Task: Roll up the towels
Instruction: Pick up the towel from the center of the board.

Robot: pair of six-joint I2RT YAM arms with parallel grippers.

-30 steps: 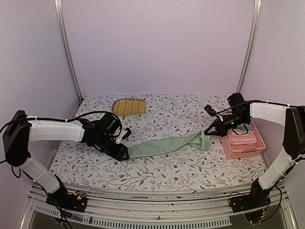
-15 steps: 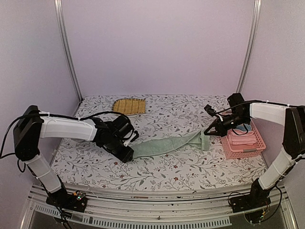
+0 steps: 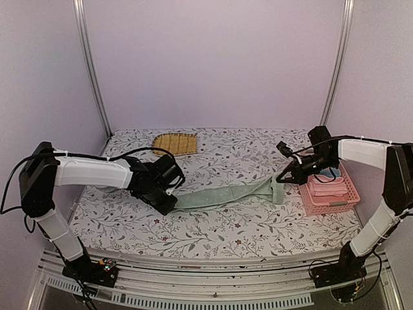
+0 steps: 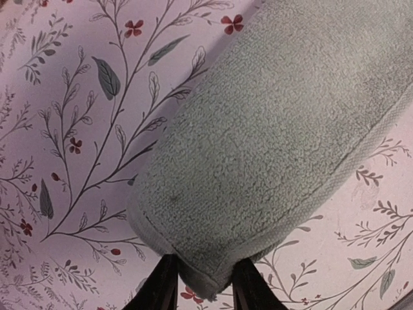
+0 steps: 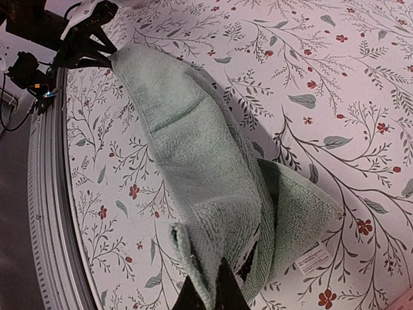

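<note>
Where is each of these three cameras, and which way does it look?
Top: high behind the arms, looking down over the table; both arms show.
Left wrist: on the left arm, facing down; left claw grips the green towel's end.
Right wrist: on the right arm, looking along the towel; right claw pinches its other end.
Shared: all see the towel.

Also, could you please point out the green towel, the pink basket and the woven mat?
green towel [image 3: 222, 196], top view, middle of its stretched length.
pink basket [image 3: 330, 207], top view, its near wall.
woven mat [image 3: 175, 143], top view, its centre.

Lab booth — plain walls [image 3: 213, 64], aluminium frame posts [image 3: 92, 71].
</note>
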